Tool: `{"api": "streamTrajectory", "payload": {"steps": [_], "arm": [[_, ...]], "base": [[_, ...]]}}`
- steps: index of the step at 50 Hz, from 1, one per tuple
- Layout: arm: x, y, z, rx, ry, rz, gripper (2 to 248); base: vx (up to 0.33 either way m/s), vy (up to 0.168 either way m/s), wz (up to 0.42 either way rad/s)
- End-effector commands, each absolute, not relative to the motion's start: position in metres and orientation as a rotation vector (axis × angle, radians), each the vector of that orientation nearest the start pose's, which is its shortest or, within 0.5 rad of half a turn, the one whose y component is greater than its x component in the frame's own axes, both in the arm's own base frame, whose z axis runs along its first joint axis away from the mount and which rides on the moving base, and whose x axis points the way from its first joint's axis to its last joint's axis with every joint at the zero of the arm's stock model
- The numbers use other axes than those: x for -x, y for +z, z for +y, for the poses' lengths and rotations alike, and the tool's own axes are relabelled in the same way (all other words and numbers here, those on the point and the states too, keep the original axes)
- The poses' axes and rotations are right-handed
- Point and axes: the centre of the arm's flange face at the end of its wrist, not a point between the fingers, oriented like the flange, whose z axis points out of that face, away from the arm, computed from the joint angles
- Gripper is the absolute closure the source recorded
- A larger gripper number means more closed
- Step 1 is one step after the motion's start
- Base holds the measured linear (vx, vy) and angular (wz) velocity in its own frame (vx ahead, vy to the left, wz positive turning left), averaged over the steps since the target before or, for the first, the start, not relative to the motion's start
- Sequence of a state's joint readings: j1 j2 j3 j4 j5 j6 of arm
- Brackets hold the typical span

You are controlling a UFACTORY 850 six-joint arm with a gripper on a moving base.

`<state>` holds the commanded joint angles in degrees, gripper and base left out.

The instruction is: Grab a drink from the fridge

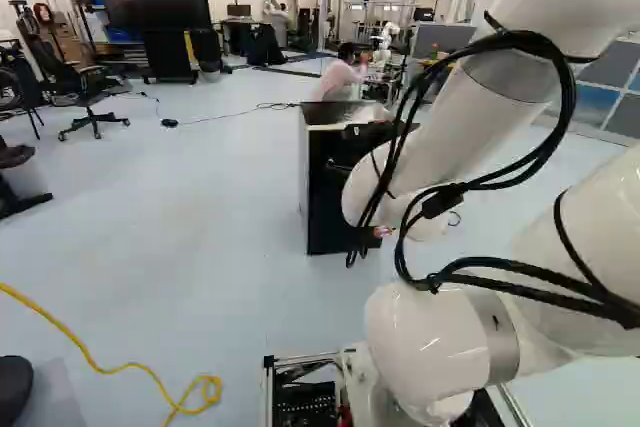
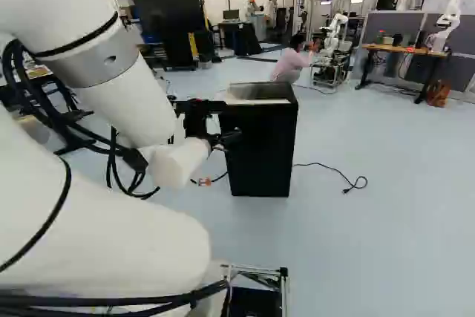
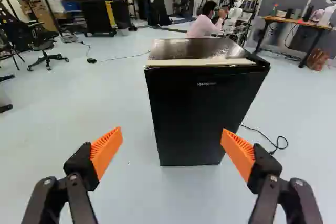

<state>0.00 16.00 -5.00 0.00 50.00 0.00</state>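
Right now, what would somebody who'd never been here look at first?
Probably the black fridge, standing on the floor straight ahead of my open fingers, with its door shut. My big white arm would catch the eye too, filling much of the right side of the left base view. Then there's the bright yellow cord, snaking across the floor at that view's lower left.

the fridge [image 3: 199, 108] looks glossy black with a shiny top; the floor [image 3: 131, 192] looks smooth.
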Motion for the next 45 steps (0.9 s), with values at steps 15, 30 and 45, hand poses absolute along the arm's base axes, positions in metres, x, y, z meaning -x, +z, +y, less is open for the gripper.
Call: {"api": "streamTrajectory", "payload": {"steps": [15,30,45], "arm": [[-0.2703,0.3656,0.0000,2.558,-1.824,0.000,3],[-0.2703,0.3656,0.0000,2.558,-1.824,0.000,3],[-0.2703,0.3656,0.0000,2.558,-1.824,0.000,3]], "base": [[0.000,0.000,0.000],[0.004,-0.001,0.002],[0.073,0.003,-0.003]]}}
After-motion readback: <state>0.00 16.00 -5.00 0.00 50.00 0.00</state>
